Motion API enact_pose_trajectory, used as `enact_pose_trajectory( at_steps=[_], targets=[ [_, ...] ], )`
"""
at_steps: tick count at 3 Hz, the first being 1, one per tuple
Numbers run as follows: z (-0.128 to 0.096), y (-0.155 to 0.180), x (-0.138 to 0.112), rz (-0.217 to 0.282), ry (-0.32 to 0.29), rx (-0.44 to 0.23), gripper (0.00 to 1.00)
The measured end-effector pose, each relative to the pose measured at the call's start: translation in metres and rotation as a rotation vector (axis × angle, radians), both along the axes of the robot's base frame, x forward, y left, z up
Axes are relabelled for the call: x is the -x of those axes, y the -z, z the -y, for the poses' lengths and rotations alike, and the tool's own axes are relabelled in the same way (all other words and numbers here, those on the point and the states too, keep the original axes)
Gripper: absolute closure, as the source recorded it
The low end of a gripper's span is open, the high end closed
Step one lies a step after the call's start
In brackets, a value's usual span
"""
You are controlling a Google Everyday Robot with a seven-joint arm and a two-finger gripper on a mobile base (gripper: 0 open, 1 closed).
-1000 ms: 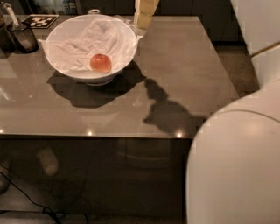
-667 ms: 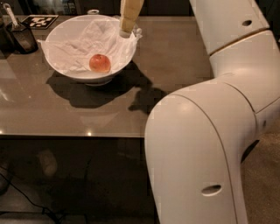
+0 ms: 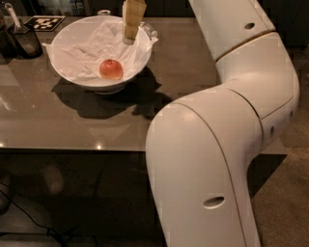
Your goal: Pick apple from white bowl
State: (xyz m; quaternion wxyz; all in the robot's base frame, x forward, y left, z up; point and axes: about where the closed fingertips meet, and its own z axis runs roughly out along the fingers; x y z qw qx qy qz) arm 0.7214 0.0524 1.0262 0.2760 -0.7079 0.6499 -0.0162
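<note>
Gripper (image 3: 129, 37): tan, upright, entering from the top edge of the view. Its tip hangs over the far right part of the bowl, just inside the rim and above the paper lining, and it grasps nothing visible. Whether it is released or clenched cannot be told. Apple (image 3: 111, 69): small, round, red-orange with a paler patch. It lies in the bowl on the paper, low on the near side and somewhat right of centre, apart from the gripper, which stands beyond and above it. Bowl (image 3: 108, 85): large, white, wide with flaring sides. It stands upright on the worktop toward the far left and casts a dark shadow on the near side. Paper (image 3: 82, 53): white, crumpled, lining the bowl's inside, with edges poking past the rim at the left and the far right. Worktop (image 3: 48, 125): grey-brown, glossy, with small light reflections along its near edge. Cup (image 3: 26, 41): small, dark, at the far left corner, close beside the bowl, with a pale utensil (image 3: 12, 14) standing tilted in it. Marker (image 3: 44, 21): a black-and-white patterned square, flat on the worktop behind the cup. Arm (image 3: 217, 159): white, bulky, jointed, filling the right side of the view from the top to the bottom edge and covering the worktop's right part.
</note>
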Motion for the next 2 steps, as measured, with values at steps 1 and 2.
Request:
enact_pose_trajectory(
  at_steps=[1,2],
  targets=[
    [-0.016,0.020,-0.006,-0.027,-0.012,0.044,0.00],
    [-0.025,0.040,-0.010,-0.059,-0.016,0.060,0.00]
  ],
)
